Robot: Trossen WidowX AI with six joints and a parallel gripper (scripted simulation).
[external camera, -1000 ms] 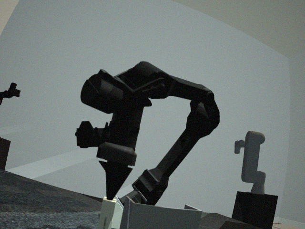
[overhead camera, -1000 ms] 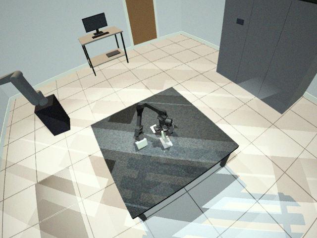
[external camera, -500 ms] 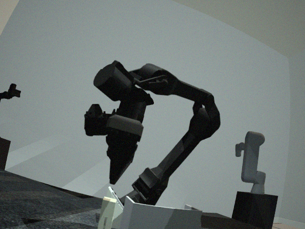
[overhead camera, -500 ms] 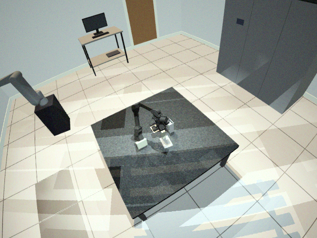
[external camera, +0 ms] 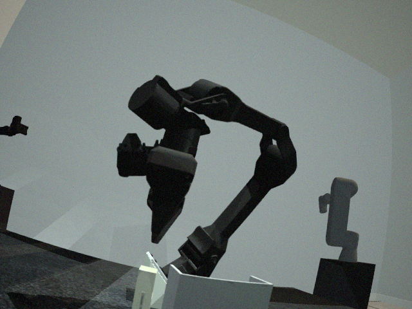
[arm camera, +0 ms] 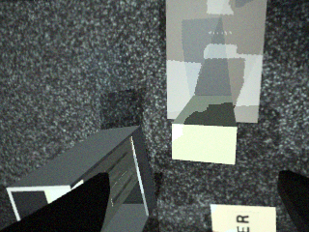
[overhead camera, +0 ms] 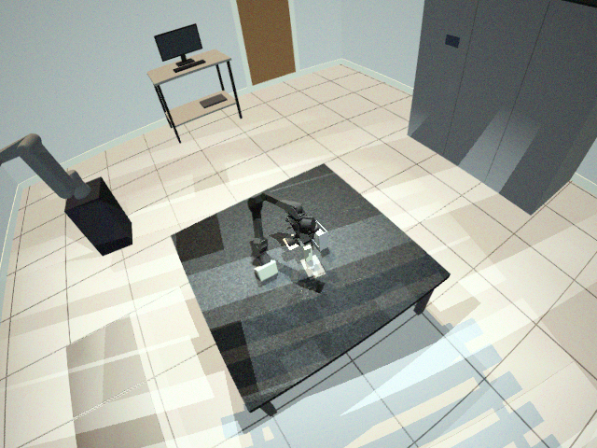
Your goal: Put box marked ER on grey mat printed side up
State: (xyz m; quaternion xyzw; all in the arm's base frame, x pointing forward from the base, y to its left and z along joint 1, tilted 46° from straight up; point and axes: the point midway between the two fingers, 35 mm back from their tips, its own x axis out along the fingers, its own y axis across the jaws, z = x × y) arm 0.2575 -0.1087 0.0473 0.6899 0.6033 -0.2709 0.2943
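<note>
Box stood on end, fingers wide apart and holding nothing
The pale box (overhead camera: 307,252) (external camera: 144,286) (arm camera: 204,144), presumably the ER one, stood upright at the grey mat (overhead camera: 315,271) (arm camera: 176,103), outside the bin (overhead camera: 324,239) (external camera: 219,292) (arm camera: 92,150); the gripper (overhead camera: 301,235) (external camera: 155,240) (arm camera: 192,180) hung above; the step looked like a turn, next calling for tipping or regrasping it print up, code unread

The black tapered fingers stood wide apart. Between them, a flat card marked "ER" (arm camera: 243,218) lay near a pale upright box (arm camera: 204,144), beside the pale rectangular mat (arm camera: 214,77). An open-topped grey bin (arm camera: 79,157) stood to the left.
</note>
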